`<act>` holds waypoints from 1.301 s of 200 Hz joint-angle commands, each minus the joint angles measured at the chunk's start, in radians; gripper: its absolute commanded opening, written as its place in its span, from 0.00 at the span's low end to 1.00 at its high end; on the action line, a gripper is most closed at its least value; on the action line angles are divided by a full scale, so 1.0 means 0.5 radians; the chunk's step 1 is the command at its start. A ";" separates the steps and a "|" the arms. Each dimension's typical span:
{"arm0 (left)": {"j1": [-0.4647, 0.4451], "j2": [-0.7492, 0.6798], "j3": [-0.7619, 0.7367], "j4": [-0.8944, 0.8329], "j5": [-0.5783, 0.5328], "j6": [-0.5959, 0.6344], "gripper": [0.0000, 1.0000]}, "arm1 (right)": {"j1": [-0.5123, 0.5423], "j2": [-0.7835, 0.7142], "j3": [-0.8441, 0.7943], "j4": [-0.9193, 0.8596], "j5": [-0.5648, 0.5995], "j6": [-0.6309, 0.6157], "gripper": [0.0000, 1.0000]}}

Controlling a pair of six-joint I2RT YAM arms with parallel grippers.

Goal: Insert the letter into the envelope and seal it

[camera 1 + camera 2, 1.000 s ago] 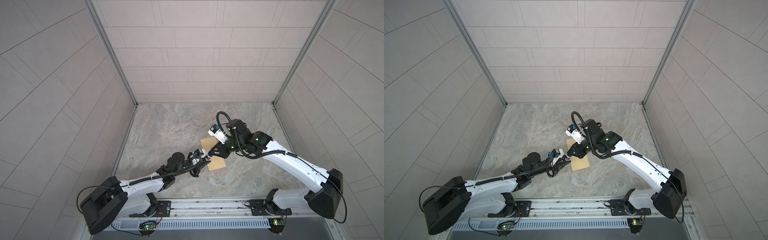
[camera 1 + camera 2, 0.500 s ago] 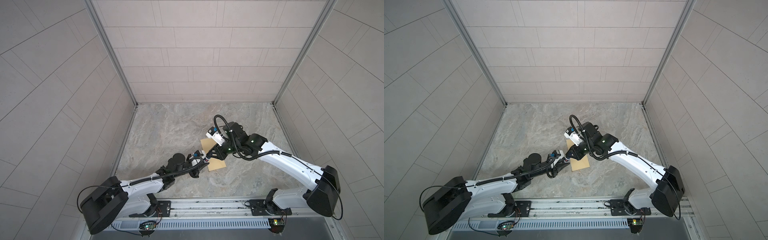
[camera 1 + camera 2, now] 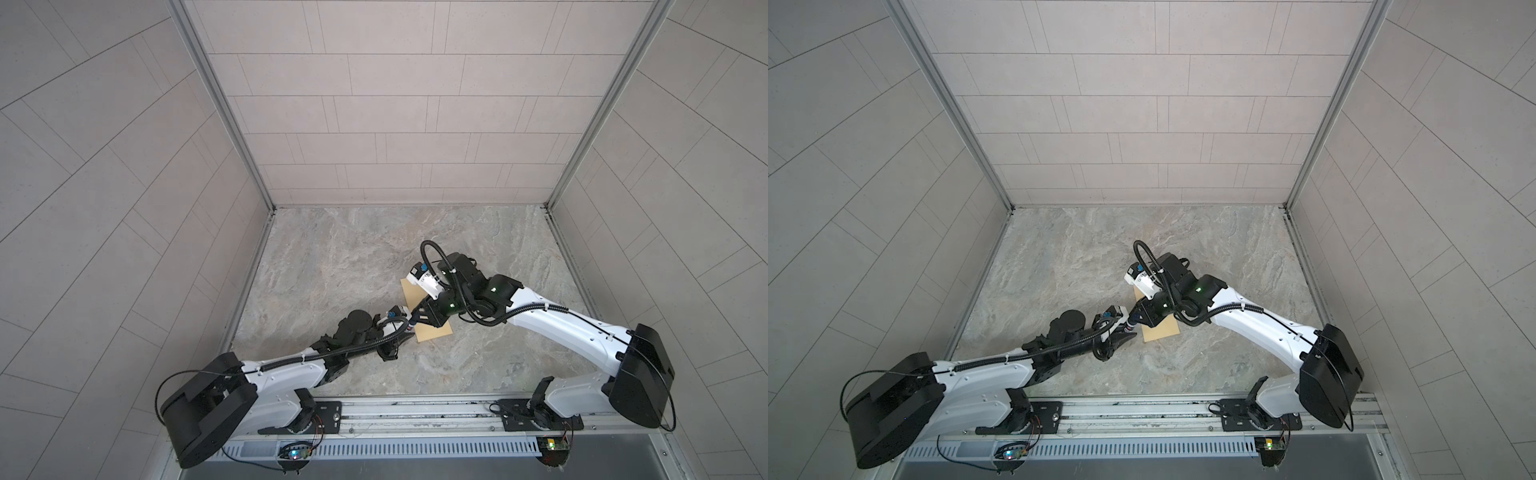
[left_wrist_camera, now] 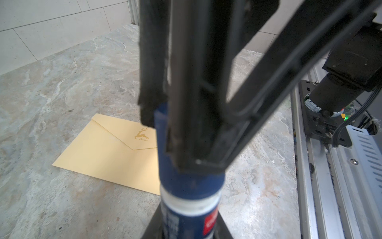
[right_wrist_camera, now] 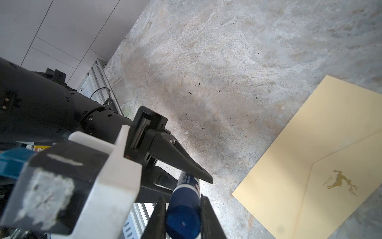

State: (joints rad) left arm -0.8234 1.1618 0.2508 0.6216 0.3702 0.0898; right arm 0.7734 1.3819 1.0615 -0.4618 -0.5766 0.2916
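Glue stick (image 4: 190, 209) is clamped at body by L gripper (image 5: 189, 182) & at cap by R gripper (image 5: 184, 219), axis running gripper to gripper; envelope (image 4: 107, 153) is laid flat on counter (image 4: 62, 82) just beside tips, R-arm side, flap down; letter unseen, prob. inside.

Both top views look steeply down from high above the front rail (image 3: 415, 409) toward the back wall (image 3: 395, 124), far enough to hold the whole stone tabletop (image 3: 353, 257). The 2 wrist views sit very close to the blue glue stick (image 4: 190, 186), facing it from opposite ends and angled down at the tabletop. All 4 views share the envelope (image 4: 107, 153) lying flat on the stone.
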 commanded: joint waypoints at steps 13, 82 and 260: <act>-0.007 -0.087 0.148 0.784 -0.030 -0.017 0.00 | 0.125 0.140 -0.126 -0.269 -0.175 0.019 0.09; -0.004 -0.112 0.146 0.828 -0.046 -0.031 0.00 | 0.175 0.233 -0.123 -0.319 -0.155 -0.006 0.08; 0.067 -0.259 0.167 0.859 -0.022 -0.128 0.00 | 0.257 0.316 -0.260 -0.166 -0.107 0.106 0.05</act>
State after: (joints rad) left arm -0.8070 1.1366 0.2348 0.5137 0.3550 0.0513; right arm 0.8230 1.4605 1.0203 -0.3592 -0.5404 0.3210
